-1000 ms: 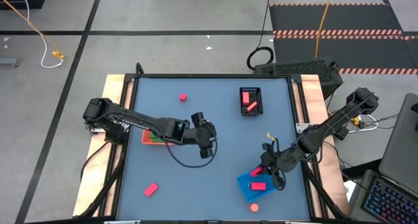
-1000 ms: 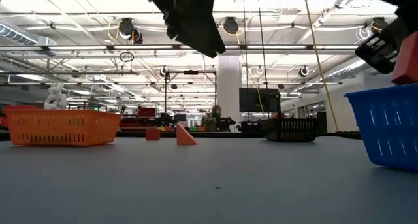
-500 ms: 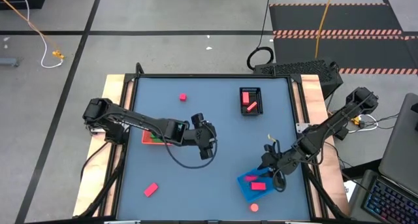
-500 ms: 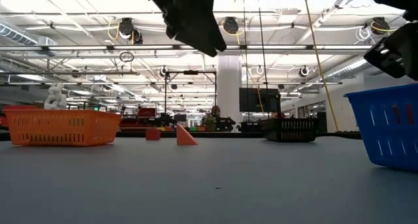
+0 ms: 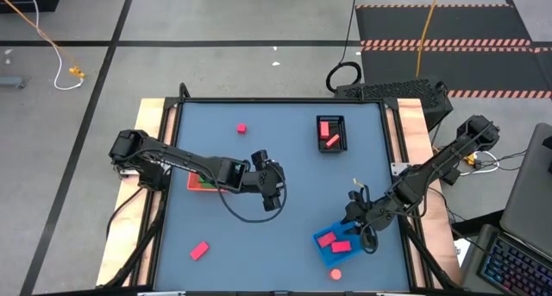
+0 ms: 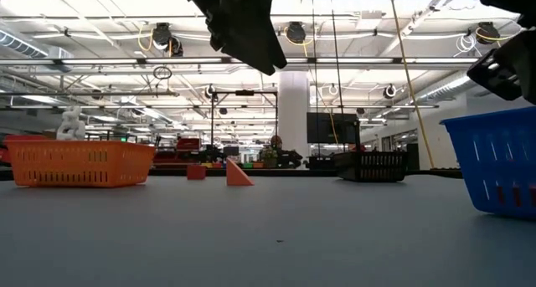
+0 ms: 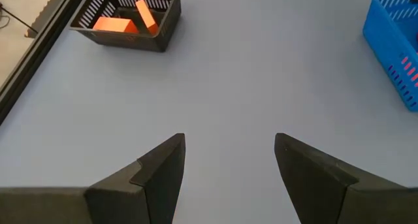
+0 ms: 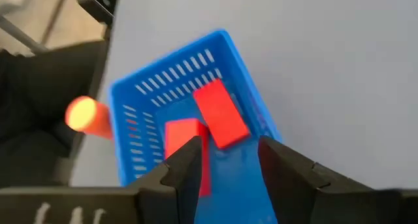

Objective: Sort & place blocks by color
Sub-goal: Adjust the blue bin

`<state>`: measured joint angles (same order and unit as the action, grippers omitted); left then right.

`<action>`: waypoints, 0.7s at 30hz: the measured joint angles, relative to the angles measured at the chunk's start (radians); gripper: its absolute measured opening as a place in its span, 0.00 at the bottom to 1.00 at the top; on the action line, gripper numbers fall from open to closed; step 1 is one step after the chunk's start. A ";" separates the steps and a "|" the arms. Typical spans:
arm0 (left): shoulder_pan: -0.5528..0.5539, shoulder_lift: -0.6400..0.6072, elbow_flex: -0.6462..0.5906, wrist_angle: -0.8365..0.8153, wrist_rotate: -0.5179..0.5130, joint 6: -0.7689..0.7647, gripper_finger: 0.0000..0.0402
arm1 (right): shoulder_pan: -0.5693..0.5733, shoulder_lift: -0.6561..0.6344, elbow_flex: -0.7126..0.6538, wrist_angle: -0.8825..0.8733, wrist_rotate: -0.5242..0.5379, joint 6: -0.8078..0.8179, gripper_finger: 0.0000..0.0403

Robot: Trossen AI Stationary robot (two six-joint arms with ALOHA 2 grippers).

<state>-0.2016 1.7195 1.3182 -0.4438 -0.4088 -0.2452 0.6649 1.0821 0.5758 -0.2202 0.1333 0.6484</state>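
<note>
Blocks lie scattered across the high view: two red ones sit inside the blue tray (image 5: 332,244) near the right gripper (image 5: 355,217), which hovers just above the tray's far edge with nothing between its jaws. Two more red blocks rest in the black tray (image 5: 331,133), a small red cube (image 5: 241,128) lies loose toward the far side of the surface (image 5: 285,171), a red bar (image 5: 199,250) lies loose near the front left, and a round red piece (image 5: 335,275) sits just outside the blue tray. The left gripper (image 5: 274,185) hangs over the middle of the surface, well apart from any block.

Low view shows the blue tray at the right edge and the orange tray (image 6: 79,163) far left, with both grippers raised clear of the surface.

Left wrist view shows its jaws standing wide apart over bare surface, gripping nothing; the black tray with its two blocks lies well ahead.

Right wrist view shows its jaws parted and empty directly above the two red blocks (image 8: 209,129) in the blue tray. My judgement: the drop looks finished, so the right arm should lift straight up to avoid catching the tray wall, then go for the round piece nearby.
</note>
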 joint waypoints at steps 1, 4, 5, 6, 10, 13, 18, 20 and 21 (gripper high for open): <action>0.000 0.000 0.000 0.000 0.000 0.000 0.60 | -0.002 0.000 0.000 -0.013 0.010 -0.009 0.36; 0.000 0.000 0.000 0.000 0.000 0.000 0.60 | -0.010 0.000 0.000 -0.048 0.051 -0.060 0.36; 0.000 0.000 0.000 0.000 0.000 0.000 0.60 | -0.015 0.000 0.000 -0.060 0.053 -0.083 0.36; 0.000 0.000 0.000 0.000 0.000 0.000 0.60 | -0.019 0.000 0.000 -0.063 0.054 -0.109 0.36; 0.000 0.000 0.000 0.000 0.000 0.000 0.60 | -0.045 0.000 0.000 -0.062 0.054 -0.198 0.34; 0.000 0.000 0.000 0.000 0.000 0.000 0.60 | -0.066 0.000 0.000 -0.062 0.089 -0.255 0.32; 0.001 0.000 0.000 0.000 -0.001 0.001 0.60 | -0.092 0.000 0.000 -0.078 0.205 -0.390 0.29; 0.001 0.000 0.000 0.000 -0.001 0.001 0.59 | -0.102 0.000 0.000 -0.107 0.203 -0.414 0.27; 0.001 0.000 0.000 0.000 -0.001 0.001 0.60 | -0.107 0.000 0.000 -0.124 0.190 -0.416 0.25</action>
<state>-0.2008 1.7199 1.3178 -0.4442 -0.4095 -0.2443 0.5577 1.0821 0.5762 -0.3439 0.3229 0.2328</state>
